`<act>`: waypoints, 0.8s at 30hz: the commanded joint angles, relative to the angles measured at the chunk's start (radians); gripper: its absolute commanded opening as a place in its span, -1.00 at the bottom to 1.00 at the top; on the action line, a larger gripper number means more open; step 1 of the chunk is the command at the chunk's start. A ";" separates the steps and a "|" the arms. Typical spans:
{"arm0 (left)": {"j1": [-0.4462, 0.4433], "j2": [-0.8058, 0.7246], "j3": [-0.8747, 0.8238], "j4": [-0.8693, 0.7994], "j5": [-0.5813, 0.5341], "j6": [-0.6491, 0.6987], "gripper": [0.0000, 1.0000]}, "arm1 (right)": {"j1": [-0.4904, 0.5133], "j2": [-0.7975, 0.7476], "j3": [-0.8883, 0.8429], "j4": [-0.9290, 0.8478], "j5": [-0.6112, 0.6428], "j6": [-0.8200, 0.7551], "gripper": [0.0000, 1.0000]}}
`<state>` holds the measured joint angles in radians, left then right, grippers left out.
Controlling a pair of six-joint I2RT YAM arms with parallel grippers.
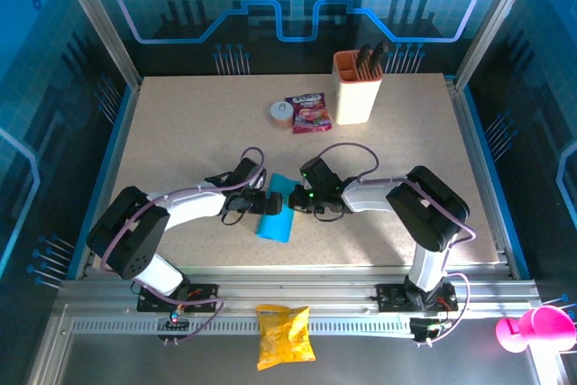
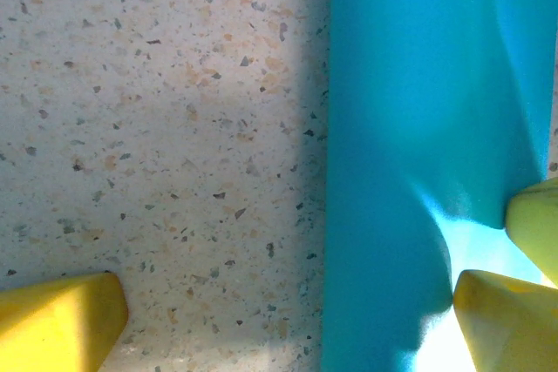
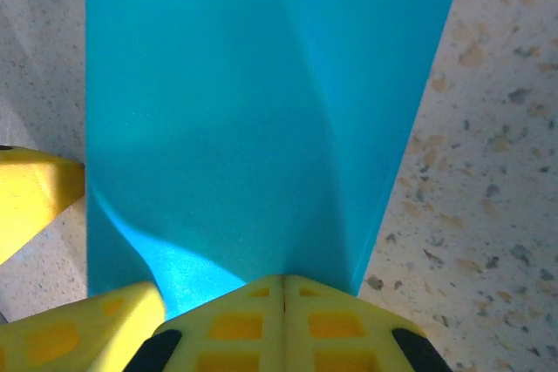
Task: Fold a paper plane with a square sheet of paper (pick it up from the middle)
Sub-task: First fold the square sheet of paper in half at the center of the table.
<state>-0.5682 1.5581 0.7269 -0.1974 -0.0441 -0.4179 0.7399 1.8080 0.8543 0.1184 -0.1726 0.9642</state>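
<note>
The square sheet of paper, bright cyan-blue, lies on the speckled table between my two grippers as an upright rectangle, doubled along one long side. My right gripper has its tips shut together at the paper's right edge, and the paper puckers toward them. My left gripper stands open just above the table. One of its fingers rests over the paper; the other is off its left edge. No paper plane is in view.
At the back stand a beige holder cup with dark tools, a pink-red snack packet and a small tape roll. A yellow snack bag lies on the front rail. A pink object sits at the lower right.
</note>
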 commanded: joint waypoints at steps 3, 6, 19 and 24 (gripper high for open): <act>-0.013 0.068 -0.019 0.046 0.107 -0.007 1.00 | 0.010 0.041 -0.032 -0.011 0.017 0.026 -1.00; -0.004 0.012 0.001 0.007 0.101 -0.030 1.00 | 0.012 0.047 -0.044 -0.043 0.038 0.029 -1.00; 0.018 -0.181 0.051 -0.030 0.257 -0.044 0.57 | 0.012 0.071 -0.061 -0.048 0.051 0.025 -1.00; 0.020 -0.162 0.034 0.038 0.336 -0.050 -0.04 | 0.014 0.080 -0.059 -0.046 0.050 0.026 -1.00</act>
<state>-0.5533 1.3849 0.7624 -0.2058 0.2012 -0.4683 0.7399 1.8214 0.8318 0.1902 -0.1692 0.9878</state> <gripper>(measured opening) 0.515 0.050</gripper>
